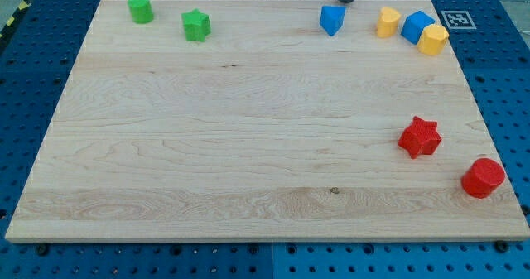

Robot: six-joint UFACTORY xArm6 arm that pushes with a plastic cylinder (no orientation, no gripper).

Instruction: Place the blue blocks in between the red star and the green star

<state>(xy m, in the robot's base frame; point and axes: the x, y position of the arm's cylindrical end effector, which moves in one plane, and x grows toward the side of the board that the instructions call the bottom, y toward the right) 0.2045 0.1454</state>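
Observation:
A blue pointed block (332, 19) sits near the view's top edge, right of centre. A blue cube (417, 26) sits at the top right between two yellow blocks. The red star (420, 137) lies at the view's right, below the middle. The green star (196, 25) lies at the top left. My tip (346, 2) is at the view's top edge, just above and right of the blue pointed block, very close to it; contact cannot be told.
A green cylinder (140, 8) stands at the top left corner. A yellow block (387, 21) and another yellow block (433, 40) flank the blue cube. A red cylinder (483, 178) stands near the lower right edge of the wooden board (248, 146).

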